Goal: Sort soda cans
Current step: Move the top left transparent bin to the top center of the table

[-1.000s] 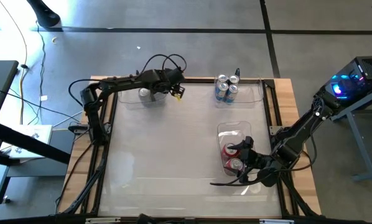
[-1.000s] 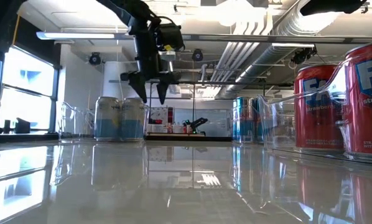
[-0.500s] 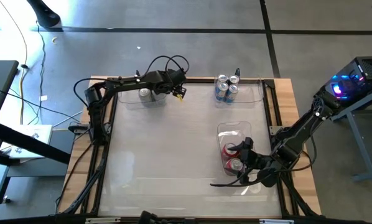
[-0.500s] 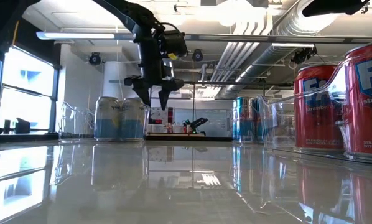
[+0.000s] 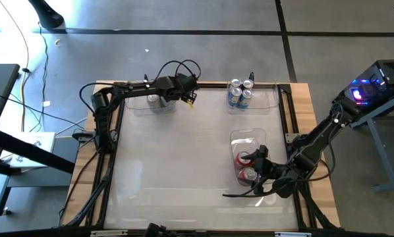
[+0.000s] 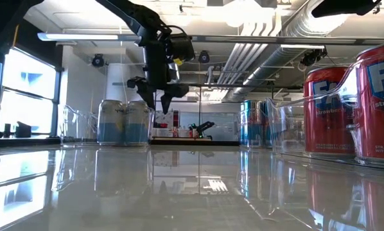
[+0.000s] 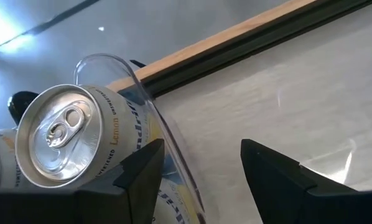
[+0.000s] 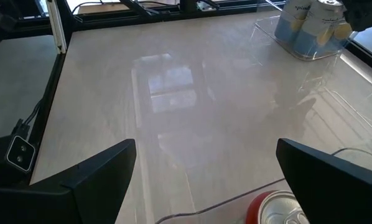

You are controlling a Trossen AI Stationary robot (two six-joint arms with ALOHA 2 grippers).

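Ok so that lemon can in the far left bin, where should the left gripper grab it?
Probably from straight above, fingers across the round body just below the silver top. The lemon can stands upright inside the clear bin, whose wall blocks a sideways approach. The left gripper is open above it.

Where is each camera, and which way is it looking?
High: above the table, looking straight down; both arms show, left gripper, right gripper.
Low: at tabletop height, looking level across; left gripper hangs above.
Left wrist: on the left arm, looking past its fingers at a lemon can in a bin.
Right wrist: on the right arm, facing across the table; fingers show.
Shared: red cans, high and low.
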